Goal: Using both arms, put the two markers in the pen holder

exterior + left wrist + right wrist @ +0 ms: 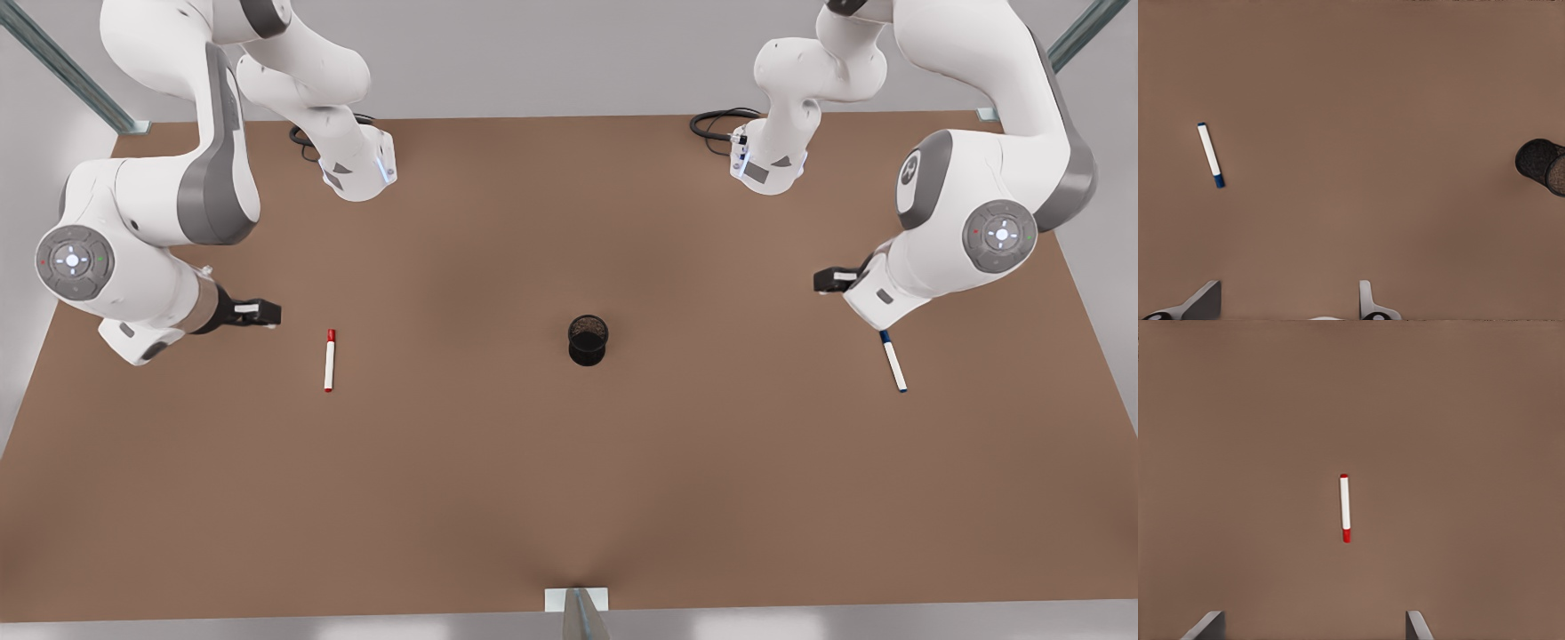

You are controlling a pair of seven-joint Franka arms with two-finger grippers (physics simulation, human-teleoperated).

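Brown surface (569, 498), both markers lying flat on it, the pen holder upright between them. Red-capped marker (329, 360) sits left of centre in the front view, nearly vertical in the frame, cap toward the top. Blue-capped marker (893, 360) sits at the front view's right, slightly slanted, its capped end just under the white wrist of the arm there. Black wire-mesh pen holder (588, 340) stands a little right of centre, well apart from both markers. Right end effector (267, 313) is at the front view's left, above the surface and near the red-capped marker, not touching it; in the right wrist view its two fingertips (1205, 625) are spread wide, nothing between them, with the red-capped marker (1345, 508) ahead. Left end effector (822, 281) is at the front view's right, near the blue-capped marker; in the left wrist view its fingers (1201, 301) are likewise spread and empty, the blue-capped marker (1211, 155) at the frame's left and the pen holder (1541, 165) at the right edge.
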